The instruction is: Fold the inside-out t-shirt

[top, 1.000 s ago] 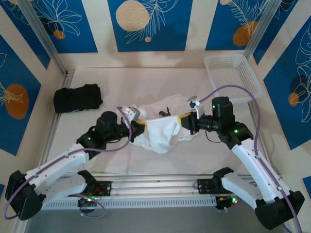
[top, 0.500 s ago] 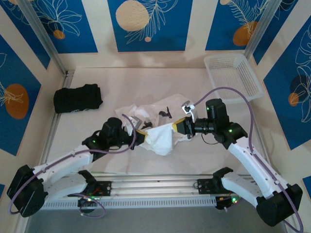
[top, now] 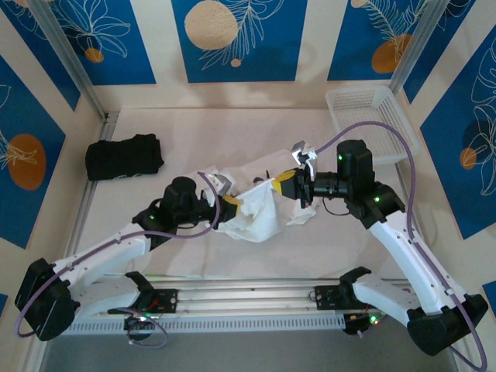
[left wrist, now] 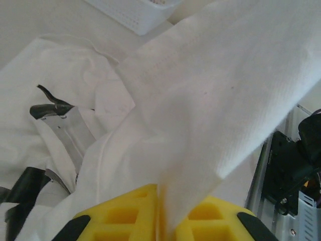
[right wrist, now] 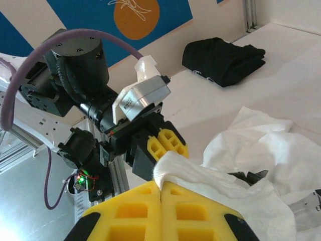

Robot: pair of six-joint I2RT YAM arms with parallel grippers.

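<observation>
Our left claw (top: 230,203) pinches the printed white thin-cloth t-shirt (top: 260,221), which hangs crumpled above the middle of the pale desk (top: 194,132). Our right claw (top: 285,184), also pinching it, now sits higher and closer than a second ago. We judge we are regripping, with no fold begun.

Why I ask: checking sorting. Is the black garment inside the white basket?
No, the black garment lies far left; the white basket sits far right.

the right gripper (right wrist: 160,193) pinches a raised fold of the white t-shirt (right wrist: 251,150), the left gripper (right wrist: 169,146) facing it, a black folded garment (right wrist: 223,60) lying beyond.
</observation>
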